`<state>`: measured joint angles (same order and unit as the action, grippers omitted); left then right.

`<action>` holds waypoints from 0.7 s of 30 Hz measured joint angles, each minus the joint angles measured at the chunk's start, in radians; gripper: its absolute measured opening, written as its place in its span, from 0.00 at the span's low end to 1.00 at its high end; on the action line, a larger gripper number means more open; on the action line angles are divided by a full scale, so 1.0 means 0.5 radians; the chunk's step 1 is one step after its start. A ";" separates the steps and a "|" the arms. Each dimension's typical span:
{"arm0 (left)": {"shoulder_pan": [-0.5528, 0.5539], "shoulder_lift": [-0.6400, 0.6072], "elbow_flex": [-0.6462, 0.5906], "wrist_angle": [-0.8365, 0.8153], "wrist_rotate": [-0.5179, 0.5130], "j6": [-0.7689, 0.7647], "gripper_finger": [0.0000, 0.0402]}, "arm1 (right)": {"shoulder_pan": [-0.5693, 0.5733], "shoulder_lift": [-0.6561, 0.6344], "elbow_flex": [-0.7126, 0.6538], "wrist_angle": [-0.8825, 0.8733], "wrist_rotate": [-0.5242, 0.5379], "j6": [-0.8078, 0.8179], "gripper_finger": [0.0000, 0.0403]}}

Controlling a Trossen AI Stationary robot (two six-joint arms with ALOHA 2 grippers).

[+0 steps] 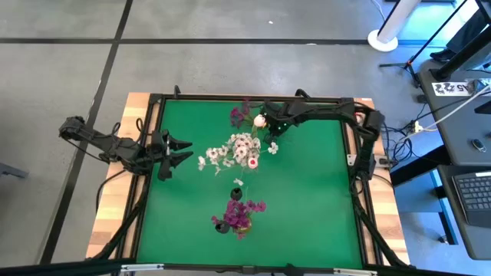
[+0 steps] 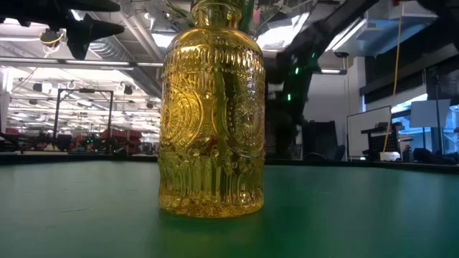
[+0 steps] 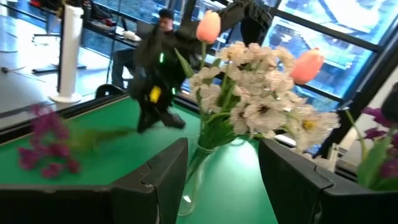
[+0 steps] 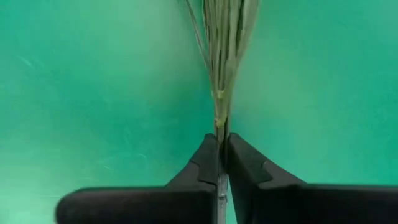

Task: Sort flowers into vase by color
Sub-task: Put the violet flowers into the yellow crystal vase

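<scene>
Closest to the right wrist camera, the right gripper [image 4: 221,149] is pinched shut on a thin green stem [image 4: 222,62], whose long axis runs straight out from the fingertips over the green table [image 4: 93,93]. From above, this gripper [image 1: 270,126] sits at the far edge beside a magenta sprig [image 1: 240,115]. The left gripper [image 1: 182,150] waits about half open.

The right arm is reaching in across the right edge of the desk, its hand [image 4: 221,163] pinching tight with the fingers pressed nearly together. The left arm is waiting at the left edge, its hand [image 1: 182,149] half open
</scene>
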<state>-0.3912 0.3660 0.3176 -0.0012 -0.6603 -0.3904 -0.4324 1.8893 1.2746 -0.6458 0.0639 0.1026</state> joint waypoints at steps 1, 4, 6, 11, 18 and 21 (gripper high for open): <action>0.000 0.000 0.000 0.003 0.012 -0.001 0.48 | 0.000 -0.061 0.006 -0.005 0.030 0.006 0.02; 0.000 0.000 0.000 0.005 0.048 -0.004 0.48 | 0.000 -0.217 0.008 -0.066 0.121 0.048 0.03; 0.000 0.000 0.000 0.006 0.048 -0.005 0.48 | 0.000 -0.325 0.007 -0.101 0.147 0.071 0.03; 0.000 0.000 0.000 0.035 0.048 -0.006 0.48 | 0.000 -0.621 0.009 -0.175 0.283 0.128 0.02; 0.000 0.000 0.001 0.045 0.048 -0.006 0.48 | 0.000 -1.009 0.010 -0.179 0.357 0.183 0.02; -0.001 0.000 0.000 0.098 0.059 -0.002 0.48 | 0.006 -1.161 0.011 -0.159 0.313 0.209 0.02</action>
<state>-0.3916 0.3661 0.3177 0.0480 -0.6308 -0.3915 -0.4293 1.3087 1.2800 -0.7251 0.2203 0.2071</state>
